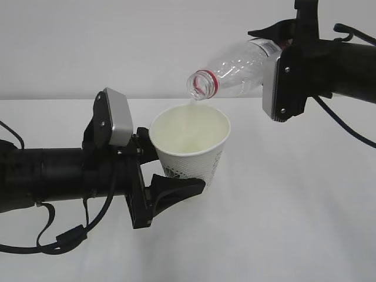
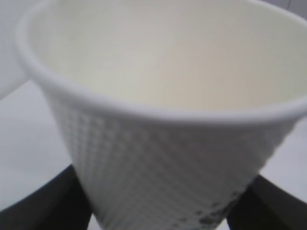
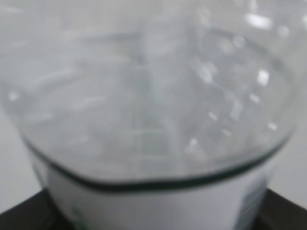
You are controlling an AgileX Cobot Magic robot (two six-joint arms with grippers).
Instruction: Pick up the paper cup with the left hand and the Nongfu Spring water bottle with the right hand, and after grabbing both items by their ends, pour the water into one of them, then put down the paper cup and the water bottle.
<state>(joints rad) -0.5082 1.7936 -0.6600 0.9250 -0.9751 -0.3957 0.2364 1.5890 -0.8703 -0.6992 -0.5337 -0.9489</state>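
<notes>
The white dotted paper cup (image 1: 191, 147) is held upright off the table, my left gripper (image 1: 170, 173) shut on its lower part with a black finger on each side. From the wrist, the paper cup (image 2: 163, 143) fills the view, the left gripper (image 2: 158, 213) round its base and black fingers (image 2: 43, 206) at the corners. My right gripper (image 1: 273, 53) is shut on the labelled lower part of the Nongfu Spring water bottle (image 1: 238, 67), which is tilted with its red-ringed open mouth above the cup's rim. A thin stream of water (image 1: 189, 111) falls into the cup. Close up, the clear bottle (image 3: 153, 96) hides most of the right gripper (image 3: 153, 215).
The white table (image 1: 294, 223) stretches below both arms, with a plain white wall (image 1: 117, 41) behind. Black cables (image 1: 64, 238) hang under the left arm, and one loops off the right arm.
</notes>
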